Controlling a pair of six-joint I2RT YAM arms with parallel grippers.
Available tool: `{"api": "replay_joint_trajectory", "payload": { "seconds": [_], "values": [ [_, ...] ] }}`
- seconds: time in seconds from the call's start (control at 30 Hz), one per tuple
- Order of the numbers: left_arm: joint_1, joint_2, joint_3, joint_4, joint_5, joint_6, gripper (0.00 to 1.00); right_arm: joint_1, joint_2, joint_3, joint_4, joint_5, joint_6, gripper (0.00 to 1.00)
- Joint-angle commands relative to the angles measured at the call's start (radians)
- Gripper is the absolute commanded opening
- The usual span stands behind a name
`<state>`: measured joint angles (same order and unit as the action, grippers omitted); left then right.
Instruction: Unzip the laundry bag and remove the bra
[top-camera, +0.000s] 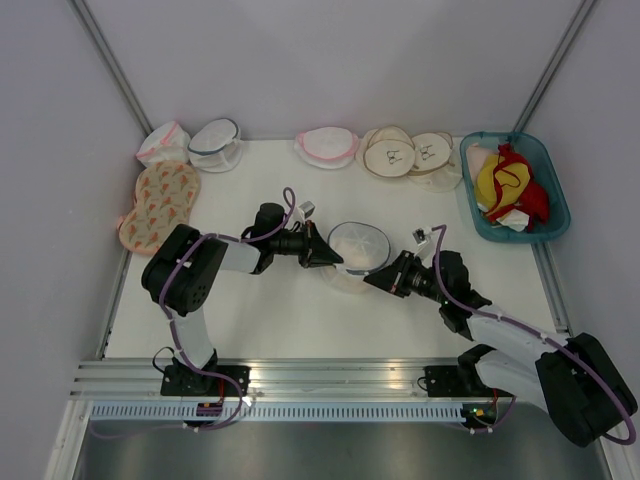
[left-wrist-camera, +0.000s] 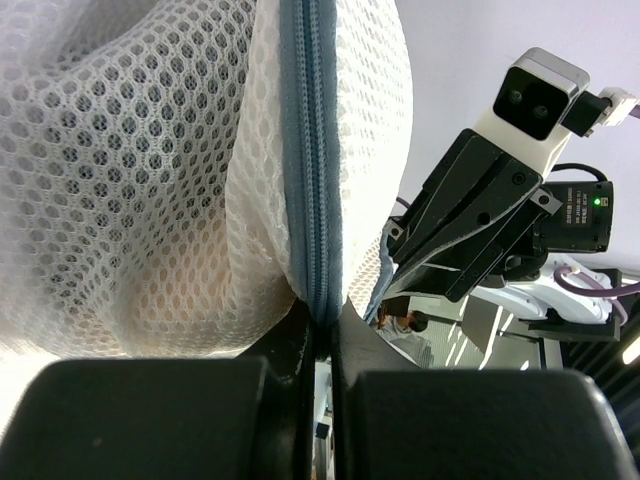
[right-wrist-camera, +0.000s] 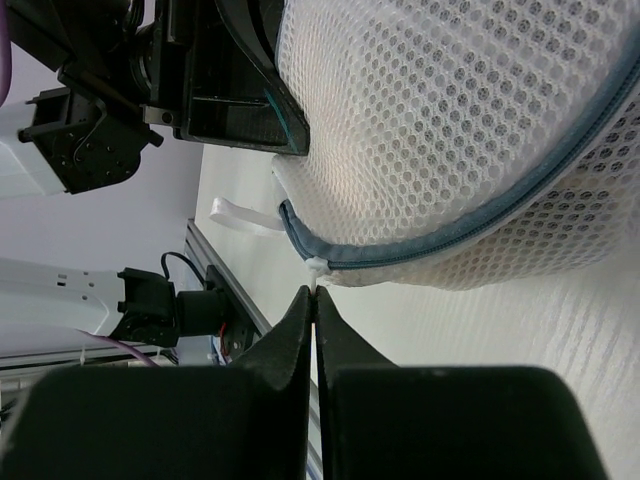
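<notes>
Tools first: your left tool (left-wrist-camera: 320, 322) is clamped fully closed on the laundry bag (top-camera: 358, 243). Its fingers pinch the blue-grey zipper (left-wrist-camera: 308, 150) trim where the zipper runs down into the tips. Your right tool (right-wrist-camera: 314, 296) is closed as well, tips together, nipping a small white tab (right-wrist-camera: 314, 267) that hangs from the end of the zipper at the bag's edge. The bag sits in the middle of the tabletop (top-camera: 300, 315), between the two tools, which reach in from opposite sides. Every stretch of zipper you can see is zipped. A peach tint of the bra (right-wrist-camera: 400, 160) shows through the white mesh from inside the bag, though you cannot make out its shape.
</notes>
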<state>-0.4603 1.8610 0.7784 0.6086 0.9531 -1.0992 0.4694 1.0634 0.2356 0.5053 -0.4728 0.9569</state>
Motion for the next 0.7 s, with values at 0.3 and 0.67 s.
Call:
{"api": "replay_joint_trajectory", "payload": {
  "seconds": [0.3,0.67],
  "values": [
    [0.015,-0.008,0.122,-0.266,-0.023,0.18,0.06,0.005,-0.177,0.112,-0.362,0.137,-0.128,0.0],
    [0.015,-0.455,0.056,-0.547,-0.382,0.187,0.99,0.005,-0.198,0.159,-0.482,0.171,-0.162,0.0]
  ]
}}
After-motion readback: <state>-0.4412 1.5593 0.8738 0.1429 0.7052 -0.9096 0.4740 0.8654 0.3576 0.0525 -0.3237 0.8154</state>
